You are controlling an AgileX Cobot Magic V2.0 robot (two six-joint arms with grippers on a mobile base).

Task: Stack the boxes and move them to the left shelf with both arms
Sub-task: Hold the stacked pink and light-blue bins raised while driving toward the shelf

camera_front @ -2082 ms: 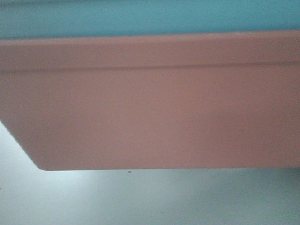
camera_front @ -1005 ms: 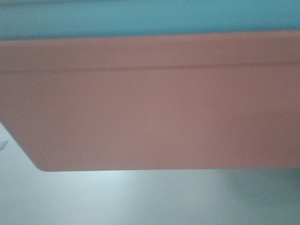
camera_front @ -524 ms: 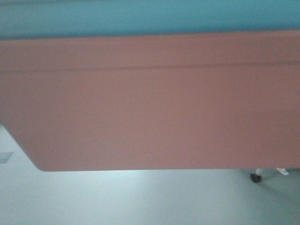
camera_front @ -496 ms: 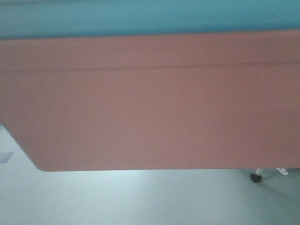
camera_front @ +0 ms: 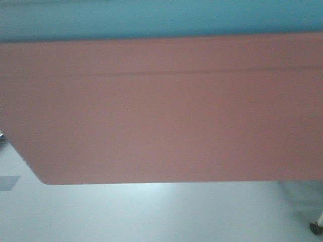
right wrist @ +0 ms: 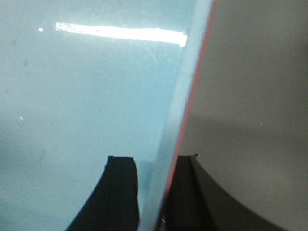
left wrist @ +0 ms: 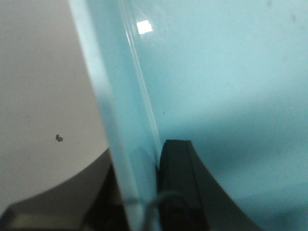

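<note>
Grey floor [camera_front: 151, 212] lay below the pink box [camera_front: 161, 111]. Left pincer [left wrist: 139, 166] and right pincer [right wrist: 153, 163] pinched blue box [camera_front: 151, 17] walls; slippage risk.

Inner box [camera_front: 151, 17] sits nested in the outer box [camera_front: 161, 111], rim poking out above it, floor [camera_front: 151, 212] below both. Left end effector [left wrist: 139, 190] straddles the left wall, one finger inside, one outside; right end effector [right wrist: 154, 192] likewise on the right wall.

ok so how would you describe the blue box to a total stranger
A broad salmon-pink box fills the front view. The light blue box shows as the strip above its rim, sitting inside it. Its pale sky-blue colour, against the pink, sets it apart.
</note>
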